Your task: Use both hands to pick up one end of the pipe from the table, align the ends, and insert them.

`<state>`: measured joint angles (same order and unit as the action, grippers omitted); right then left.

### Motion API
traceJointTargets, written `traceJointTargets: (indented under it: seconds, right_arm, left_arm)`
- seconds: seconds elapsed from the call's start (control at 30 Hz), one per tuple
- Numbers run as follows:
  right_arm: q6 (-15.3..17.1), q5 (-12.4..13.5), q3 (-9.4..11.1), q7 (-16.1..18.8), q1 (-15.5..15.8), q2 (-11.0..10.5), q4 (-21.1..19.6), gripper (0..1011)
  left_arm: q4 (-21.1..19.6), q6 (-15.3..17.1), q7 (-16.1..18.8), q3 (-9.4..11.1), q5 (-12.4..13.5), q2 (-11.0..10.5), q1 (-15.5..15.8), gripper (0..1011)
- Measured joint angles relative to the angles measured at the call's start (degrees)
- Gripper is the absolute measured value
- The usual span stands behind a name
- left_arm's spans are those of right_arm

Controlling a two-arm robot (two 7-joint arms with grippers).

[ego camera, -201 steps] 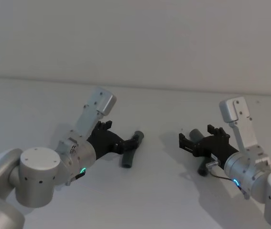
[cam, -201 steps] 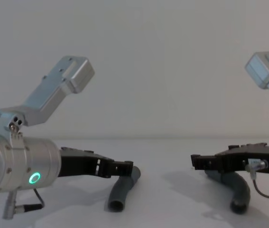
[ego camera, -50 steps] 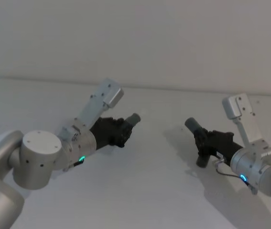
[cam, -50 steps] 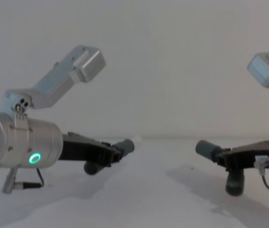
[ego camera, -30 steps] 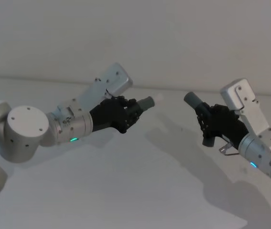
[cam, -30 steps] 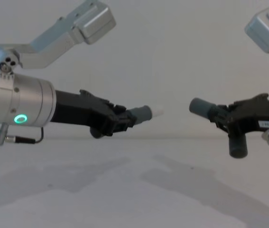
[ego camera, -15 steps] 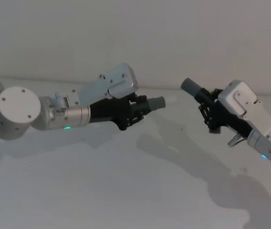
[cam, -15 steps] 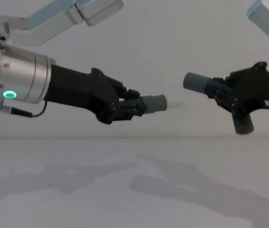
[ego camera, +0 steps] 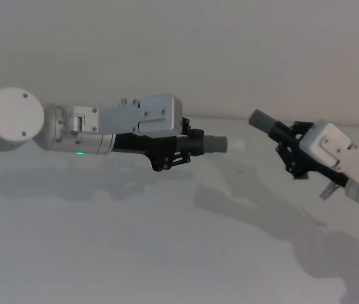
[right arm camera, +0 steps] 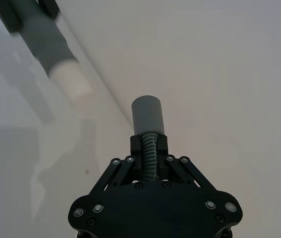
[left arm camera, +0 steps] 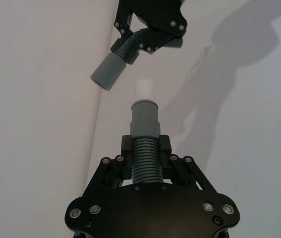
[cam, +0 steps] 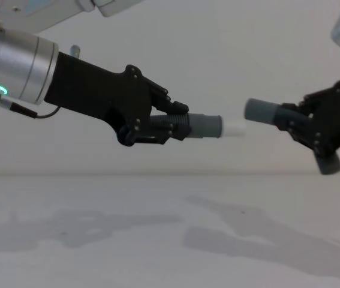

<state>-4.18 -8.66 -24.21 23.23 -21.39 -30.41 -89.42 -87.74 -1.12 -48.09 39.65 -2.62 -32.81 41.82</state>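
Over the white matte table (cam: 128, 264), the outstretched black left gripper (cam: 178, 123) clamps a white-tipped ribbed grey pipe (cam: 205, 126), its tip near the grey socket pipe (cam: 262, 111) clamped by the tilted black right gripper (cam: 295, 126)

The left pipe piece (cam: 204, 126) is matt dark grey plastic, ribbed mid-length with a smooth collar; the right pipe piece (cam: 262, 111) ends in a smooth socket. The left gripper (cam: 171, 123) and right gripper (cam: 301, 124) are matt black, the left wrist (cam: 23, 66) satin silver metal, the bench (cam: 128, 255) matt white.
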Motion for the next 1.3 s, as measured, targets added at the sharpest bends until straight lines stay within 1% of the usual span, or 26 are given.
traceJointTargets:
  seconds: [0.23,0.33,0.37,0.47,0.6,0.73,1.0,1.13,1.3]
  right_arm:
    - [0.19,0.97,2.23,1.18,1.4,-2.58,1.15,152]
    - [-0.37,1.96,3.78,1.75,2.68,-4.12,1.73,152]
    - [-0.37,1.96,3.78,1.75,2.68,-4.12,1.73,152]
    - [-1.52,3.33,5.16,2.42,4.17,-5.26,1.86,152]
    - [-2.95,4.83,6.24,3.26,5.62,-6.09,1.62,152]
    - [-4.56,6.47,6.9,4.33,6.87,-6.62,0.96,152]
    - [-7.9,9.5,7.06,6.72,8.34,-6.93,-0.33,152]
    - [-9.66,10.94,6.25,8.4,8.4,-6.64,-0.78,152]
    - [-10.9,11.72,4.72,10.22,7.5,-5.8,-0.81,152]
  left_arm:
    - [0.2,-1.98,-1.94,0.84,0.46,-0.61,1.4,300]
    - [0.26,-2.52,-2.46,1.08,0.59,-0.78,1.81,300]
    - [0.27,-2.64,-2.58,1.13,0.61,-0.83,1.91,300]
    - [0.32,-3.09,-3.05,1.32,0.73,-0.95,2.22,300]
    - [0.36,-3.56,-3.52,1.52,0.84,-1.08,2.56,300]
    - [0.38,-3.85,-3.81,1.63,0.91,-1.17,2.75,300]
    - [0.44,-4.2,-4.14,1.78,0.98,-1.27,3.02,300]
    - [0.44,-4.3,-4.25,1.82,1.0,-1.3,3.09,300]
    - [0.45,-4.4,-4.35,1.85,1.04,-1.33,3.17,300]
